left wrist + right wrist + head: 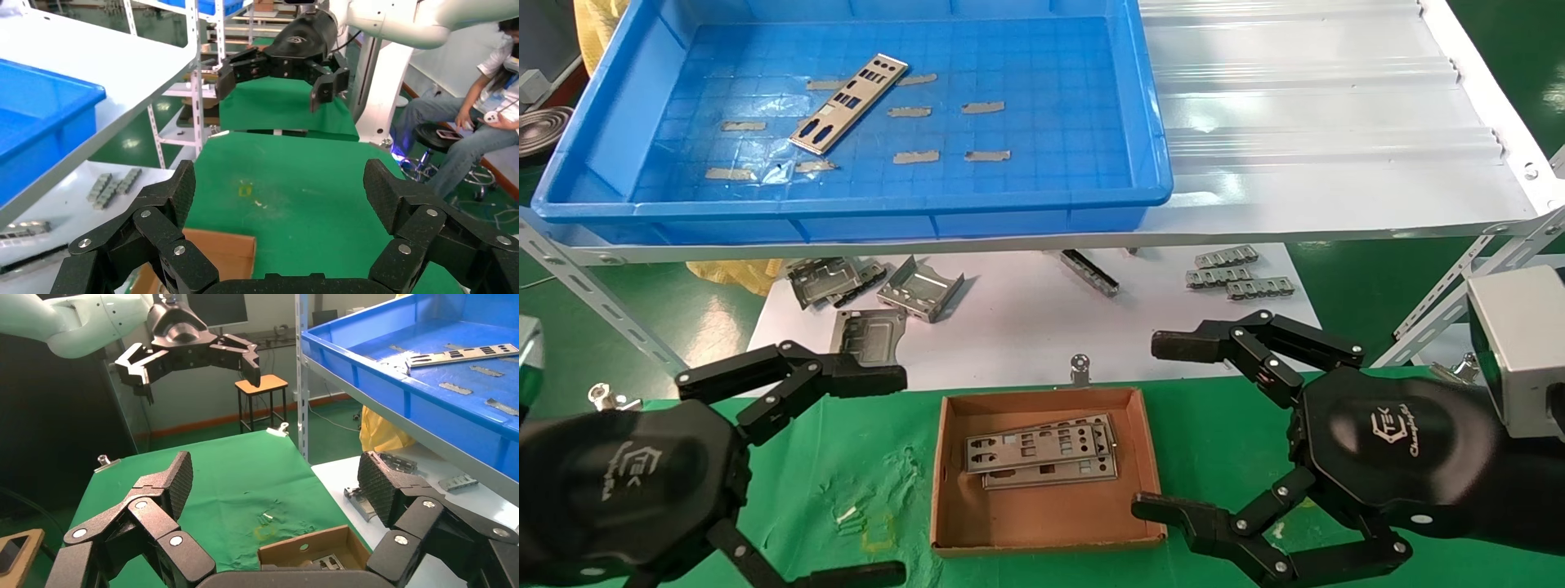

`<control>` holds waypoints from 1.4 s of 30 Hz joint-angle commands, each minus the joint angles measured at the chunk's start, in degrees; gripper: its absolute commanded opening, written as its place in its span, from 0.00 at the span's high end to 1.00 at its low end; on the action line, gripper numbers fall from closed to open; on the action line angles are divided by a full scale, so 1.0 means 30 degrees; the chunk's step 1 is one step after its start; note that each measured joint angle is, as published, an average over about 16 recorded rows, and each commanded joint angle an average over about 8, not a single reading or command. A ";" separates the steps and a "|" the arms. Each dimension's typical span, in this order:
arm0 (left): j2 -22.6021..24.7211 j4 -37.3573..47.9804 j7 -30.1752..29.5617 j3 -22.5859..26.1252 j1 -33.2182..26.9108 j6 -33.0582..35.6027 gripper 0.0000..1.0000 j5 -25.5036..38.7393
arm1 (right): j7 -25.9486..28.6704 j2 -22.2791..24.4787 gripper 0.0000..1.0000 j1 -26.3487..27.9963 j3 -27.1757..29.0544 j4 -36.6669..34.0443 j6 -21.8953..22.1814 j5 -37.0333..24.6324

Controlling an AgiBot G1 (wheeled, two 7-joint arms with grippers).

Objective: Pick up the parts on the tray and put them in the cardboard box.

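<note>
1. Right gripper (1173,425) has its fingers spread wide and holds nothing; it hangs low over the green cloth, just beside the right edge of the cardboard box (1044,400).
2. Left gripper (878,474) is likewise spread and empty, low on the box's left side. Both face each other across the box.
3. Two plates (1042,456) already lie stacked in the box. One plate (849,103) is left, lying diagonally on the floor of the blue tray (846,208) up on the white shelf (1328,163).
4. Step, as I read it: between picks, with neither arm near the tray.
5. Next move needs a reach up and forward over the tray rim, then a grasp on a thin flat plate, likely by an edge; the left arm sits nearer.
</note>
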 commanded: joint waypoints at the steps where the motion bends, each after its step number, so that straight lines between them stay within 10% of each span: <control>1: -0.0275 -0.0581 -0.0296 -0.0183 0.0202 -0.0033 0.00 -0.0143 | 0.0000 0.0000 0.00 -0.0002 0.0000 -0.0001 0.0002 0.0002; 42: 0.0136 0.0300 0.0082 0.0092 -0.0099 0.0013 0.00 0.0090 | -0.0001 0.0000 0.00 -0.0002 0.0000 -0.0001 0.0002 0.0001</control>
